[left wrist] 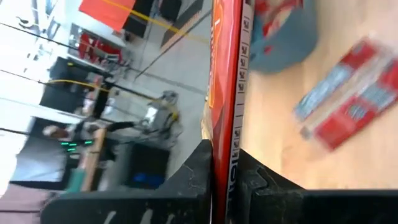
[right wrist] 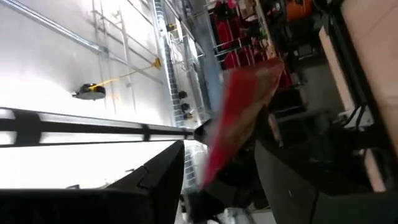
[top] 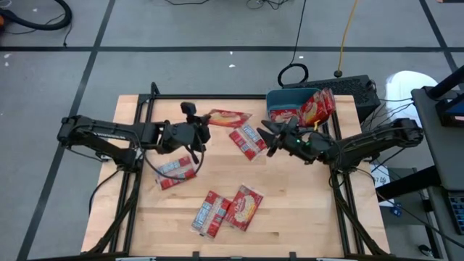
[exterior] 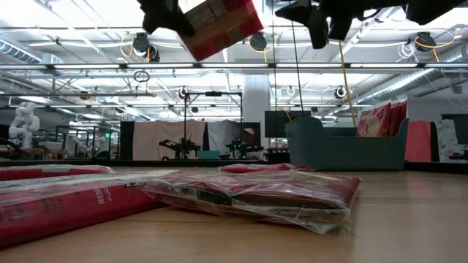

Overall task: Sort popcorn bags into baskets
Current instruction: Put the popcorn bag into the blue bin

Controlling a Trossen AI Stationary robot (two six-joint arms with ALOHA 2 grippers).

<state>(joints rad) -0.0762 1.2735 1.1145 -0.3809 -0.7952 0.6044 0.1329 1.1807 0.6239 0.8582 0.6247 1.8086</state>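
My left gripper hovers over the table's middle, shut on a red popcorn bag with a yellow-cream picture. My right gripper is open and empty. It points toward that bag, above a packet lying flat on the table. In the right wrist view a blurred red bag shows ahead between the open fingers. Three more packets lie flat on the wood. The teal basket stands at the far right. One packet lies inside it and others lean up over its rim. My left gripper pinches the bag between its two fingers, at the end nearest the left arm. The fingers come in about level from the table's left. The bag is lifted clear, lies roughly flat with a slight tilt, and sticks out ahead toward the basket.
Black cables and a dark box sit just behind the basket, off the table's far right corner. Bare wood lies along the near edge and at the far left. In the low view, packets fill the foreground before the basket.
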